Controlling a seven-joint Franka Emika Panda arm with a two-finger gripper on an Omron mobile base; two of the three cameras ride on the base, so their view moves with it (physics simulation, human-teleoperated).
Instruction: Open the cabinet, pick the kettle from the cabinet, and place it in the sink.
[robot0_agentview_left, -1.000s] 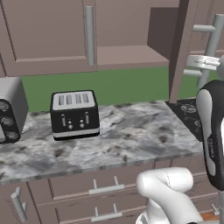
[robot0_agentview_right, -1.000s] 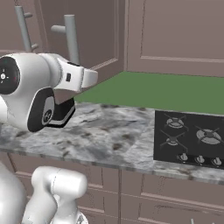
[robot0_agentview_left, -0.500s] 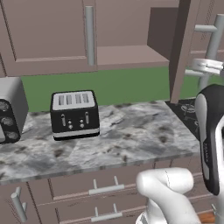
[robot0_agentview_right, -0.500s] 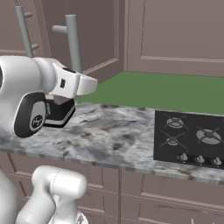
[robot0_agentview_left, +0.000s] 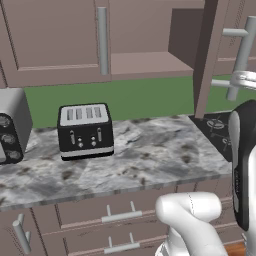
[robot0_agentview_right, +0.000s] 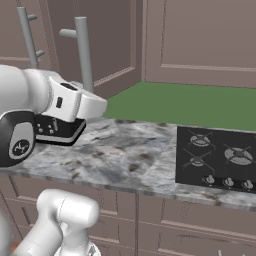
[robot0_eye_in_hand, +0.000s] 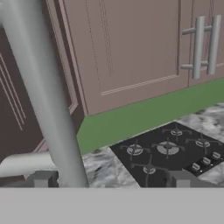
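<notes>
With the cabinet door swung wide and my gripper spread around its handle gripping nothing, I should back off straight, avoiding the bar

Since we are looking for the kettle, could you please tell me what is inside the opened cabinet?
Through the cabinet's open doorway, the left base view shows a bare shelf and a dark back wall, no kettle. Its closed left door and the swung-out right door cover the rest of the interior.
</notes>
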